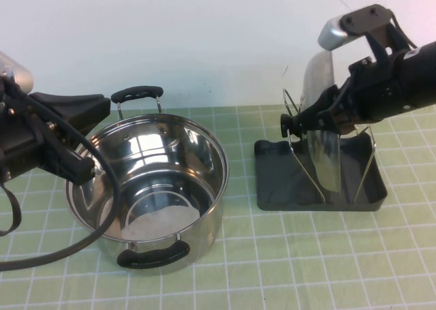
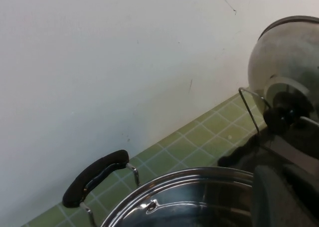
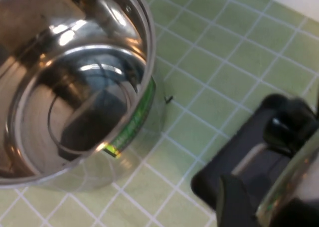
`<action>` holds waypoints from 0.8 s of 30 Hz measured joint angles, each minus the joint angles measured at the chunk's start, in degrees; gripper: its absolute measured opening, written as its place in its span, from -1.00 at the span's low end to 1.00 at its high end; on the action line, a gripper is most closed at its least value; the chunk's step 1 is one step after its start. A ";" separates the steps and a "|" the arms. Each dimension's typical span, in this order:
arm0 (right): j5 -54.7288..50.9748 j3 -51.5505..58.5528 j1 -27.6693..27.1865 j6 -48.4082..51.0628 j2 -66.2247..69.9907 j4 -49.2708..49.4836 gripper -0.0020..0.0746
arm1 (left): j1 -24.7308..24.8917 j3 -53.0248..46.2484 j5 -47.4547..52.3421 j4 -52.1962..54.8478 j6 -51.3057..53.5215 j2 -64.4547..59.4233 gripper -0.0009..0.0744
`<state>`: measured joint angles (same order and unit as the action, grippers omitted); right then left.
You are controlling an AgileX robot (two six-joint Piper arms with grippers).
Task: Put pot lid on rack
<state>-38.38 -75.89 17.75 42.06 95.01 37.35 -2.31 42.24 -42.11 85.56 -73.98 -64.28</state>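
Observation:
The pot lid (image 1: 319, 92) stands on edge, upright, in the rack (image 1: 272, 187), between its wire loops, with its black knob (image 1: 289, 124) facing the pot. My right gripper (image 1: 338, 105) is opening at the lid's rim from the right side, above the rack. In the right wrist view the lid's shiny edge (image 3: 294, 179) runs past one finger (image 3: 233, 202) over the dark rack (image 3: 234, 157). The left wrist view shows the lid (image 2: 284, 52) and the rack (image 2: 239, 154) too. My left gripper (image 1: 99, 140) is open and empty at the pot's left rim.
The steel pot (image 1: 197, 208) with two black handles stands uncovered at centre left on the green checked mat; it also shows in the left wrist view (image 2: 189, 179) and the right wrist view (image 3: 75, 87). A white wall runs close behind the table.

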 joint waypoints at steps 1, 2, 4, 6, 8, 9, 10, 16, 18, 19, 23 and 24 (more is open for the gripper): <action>-0.74 -0.23 -0.56 -0.12 -0.10 0.00 -0.07 | 0.00 0.00 0.26 0.00 0.00 0.00 -0.97; -1.50 -0.26 -1.60 -0.23 -0.56 -0.12 -0.06 | 0.00 0.00 0.44 0.00 0.00 0.00 -0.97; -3.29 -0.36 -3.53 -0.55 -2.06 -0.53 -0.08 | 0.00 0.00 1.26 0.00 0.00 0.00 -0.97; -5.10 -0.58 -5.96 -0.59 -4.82 -0.61 -0.13 | 0.00 0.00 2.43 0.00 0.00 0.00 -0.97; -6.58 -0.68 -8.02 -0.59 -8.59 -0.93 -0.19 | 0.00 0.00 3.65 0.00 -0.14 0.12 -0.97; -7.35 -0.68 -9.03 -0.59 -10.70 -1.31 -0.22 | 0.00 0.00 4.75 0.00 -0.57 0.42 -0.97; -8.13 -0.68 -9.75 -0.59 -12.50 -1.57 -0.24 | 0.00 0.00 6.09 0.00 -1.39 0.79 -0.97; -7.80 1.41 -12.00 0.05 -28.12 -5.54 -0.40 | 0.00 -1.45 14.19 1.63 -7.29 7.85 -0.97; -4.93 5.48 -12.13 1.51 -35.77 -5.79 -0.50 | 0.00 -4.09 17.33 1.89 -8.04 12.19 -0.97; -3.11 8.10 -12.13 1.91 -39.86 -5.79 -0.55 | 0.00 -5.78 19.00 1.96 -8.62 14.12 -0.97; 4.08 19.56 -12.13 2.78 -55.45 -5.79 -0.82 | 0.00 -12.59 25.87 1.96 -11.22 24.77 -0.97; 5.95 22.46 -12.13 3.08 -59.38 -5.79 -0.87 | 0.00 -14.10 27.58 1.96 -11.77 27.74 -0.97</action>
<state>-32.43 -53.43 5.62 45.14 35.63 31.56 -2.31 28.15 -14.52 87.52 -85.75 -36.55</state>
